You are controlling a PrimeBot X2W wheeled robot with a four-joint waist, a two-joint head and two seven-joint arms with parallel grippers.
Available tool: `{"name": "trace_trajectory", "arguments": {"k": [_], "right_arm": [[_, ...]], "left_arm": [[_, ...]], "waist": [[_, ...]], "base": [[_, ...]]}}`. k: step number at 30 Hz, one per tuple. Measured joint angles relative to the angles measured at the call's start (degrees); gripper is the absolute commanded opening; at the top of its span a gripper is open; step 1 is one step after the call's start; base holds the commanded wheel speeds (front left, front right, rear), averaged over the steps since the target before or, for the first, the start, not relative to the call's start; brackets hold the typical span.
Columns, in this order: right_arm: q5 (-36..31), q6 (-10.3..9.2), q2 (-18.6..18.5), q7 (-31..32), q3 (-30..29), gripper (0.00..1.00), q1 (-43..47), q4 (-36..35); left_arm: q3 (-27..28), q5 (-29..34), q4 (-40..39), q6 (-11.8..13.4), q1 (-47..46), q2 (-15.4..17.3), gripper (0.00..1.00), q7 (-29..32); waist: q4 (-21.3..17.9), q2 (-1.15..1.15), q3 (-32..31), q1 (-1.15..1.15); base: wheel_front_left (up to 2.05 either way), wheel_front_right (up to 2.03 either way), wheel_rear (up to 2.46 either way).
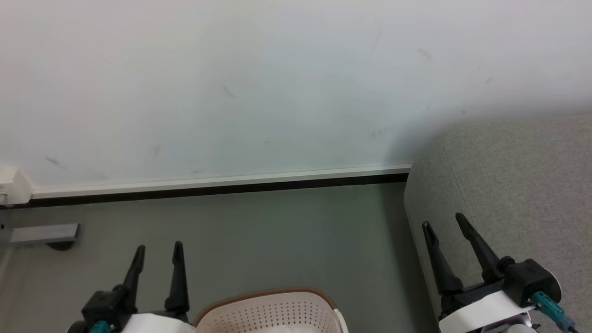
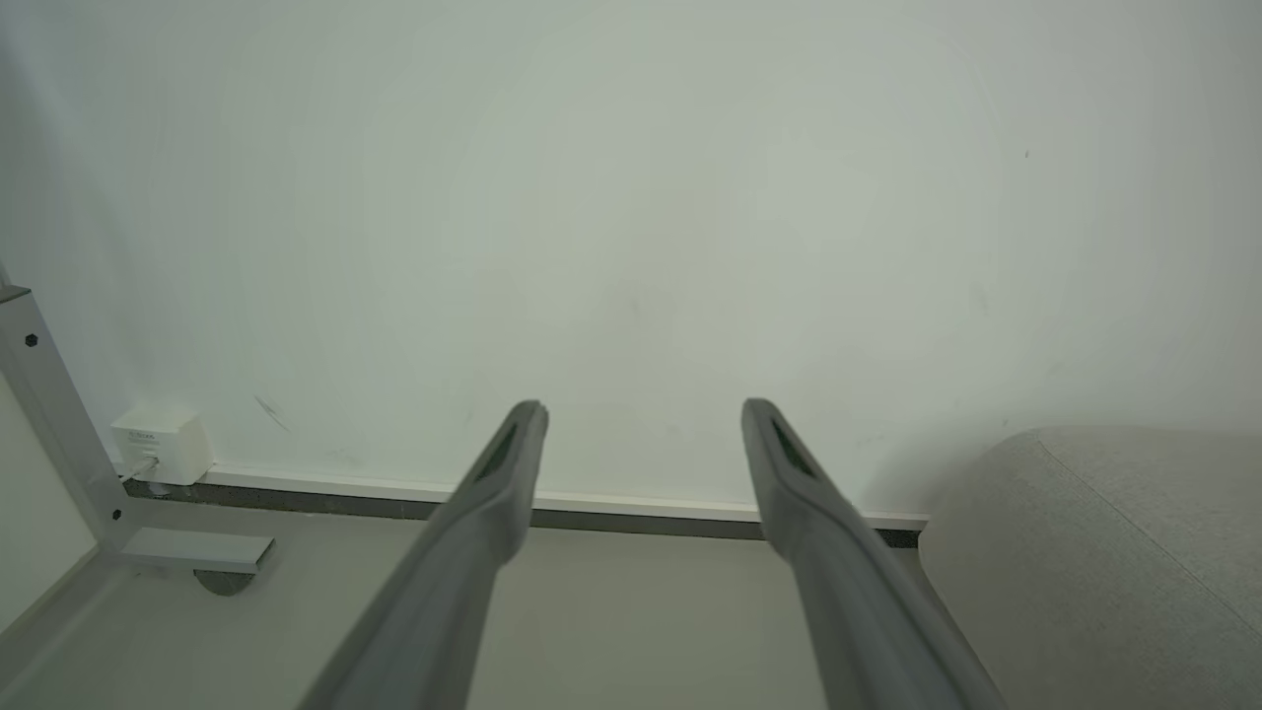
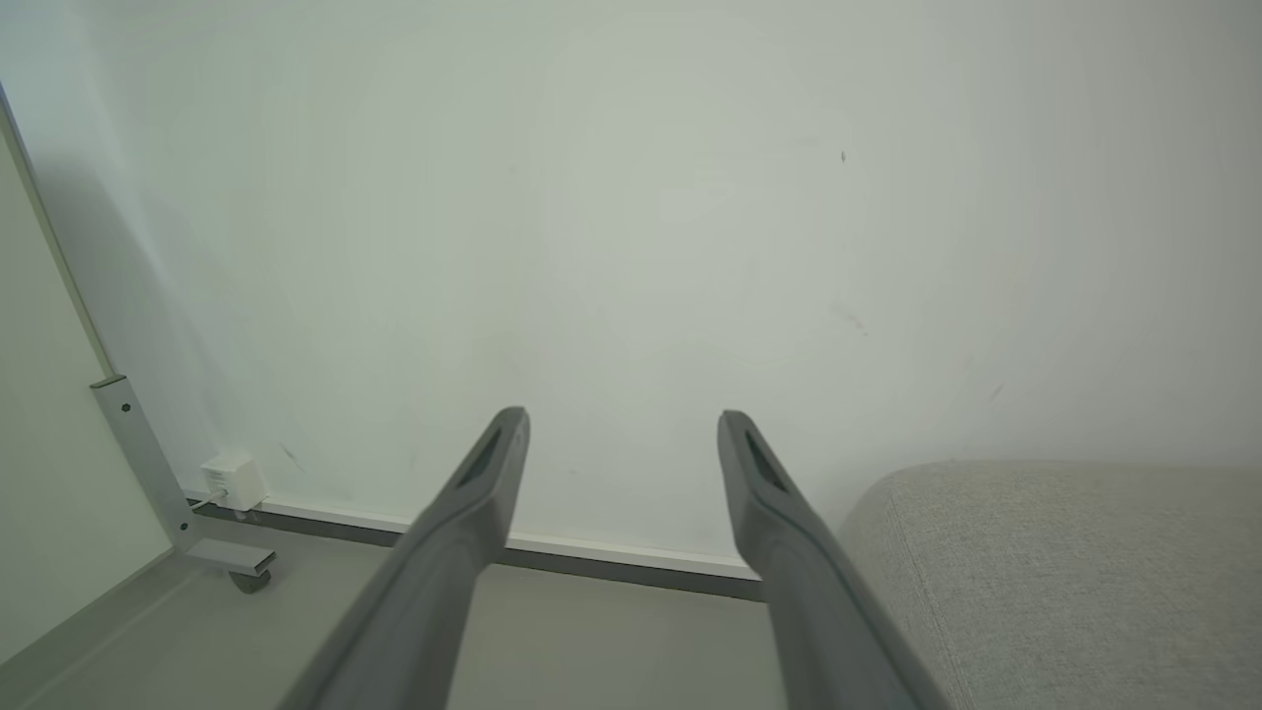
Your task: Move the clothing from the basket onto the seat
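head view: basket at the bottom centre of the frame, cut off by the lower edge. only its far wall shows, cream with rows of small holes, under the curved brown rim. can't tell what is inside. it stands on the grey floor.

seat fills the right side of the frame from mid-height down. grey woven fabric, rounded corner, one seam line running down it. its near corner is well apart from the basket, with bare floor between them. the seat's far end meets the white wall.

left gripper at the lower left, just beside the basket's left rim. fingers spread, pointing up the frame, nothing between them. it touches nothing.

right gripper at the lower right, in front of the seat's near edge. fingers spread and tilted toward the upper left, nothing between them. can't tell whether it touches the fabric.

left wrist view: both fingers rise from the bottom edge, wide apart, and between them only wall, the skirting strip and grey floor can be seen. the seat's corner is at the lower right. a metal frame leg and a small white box on the wall are at the lower left.

right wrist view: fingers again wide apart, holding nothing. the seat lies at the lower right, close beside the right-hand finger. the metal leg stands at the left edge of the frame, with a small caster under its foot.
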Motion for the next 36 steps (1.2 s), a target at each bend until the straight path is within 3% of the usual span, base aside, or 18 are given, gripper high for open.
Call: {"name": "trace_trajectory", "arguments": {"k": [17,24,31,36], "right_arm": [[0.1,0.0,-0.9,0.0,-0.4,1.0,-6.1,-2.7],[0.1,0.0,-0.8,0.0,-0.8,1.0,-10.8,-4.8],[0.3,0.0,-0.6,-0.1,-2.3,1.0,-16.2,-7.0],[0.3,0.0,-0.5,-0.1,-3.6,1.0,-19.5,-8.5]], "left_arm": [[-1.3,-2.1,9.4,-1.2,-4.6,0.0,1.0,0.0],[-1.2,-3.0,13.9,-3.6,-9.0,0.0,1.0,0.0],[-2.5,-3.1,26.6,-5.4,-15.6,0.0,1.0,0.2],[-3.9,-3.6,36.6,-6.6,-22.5,0.4,1.0,3.7]], "waist": [[-3.3,0.0,7.6,0.0],[-4.6,0.0,13.0,0.0],[-6.0,0.0,19.7,0.01],[-6.9,0.0,24.4,0.01]], "base": [[0.0,0.0,0.0],[0.0,0.0,0.0],[0.0,0.0,0.0],[0.0,0.0,0.0]]}}
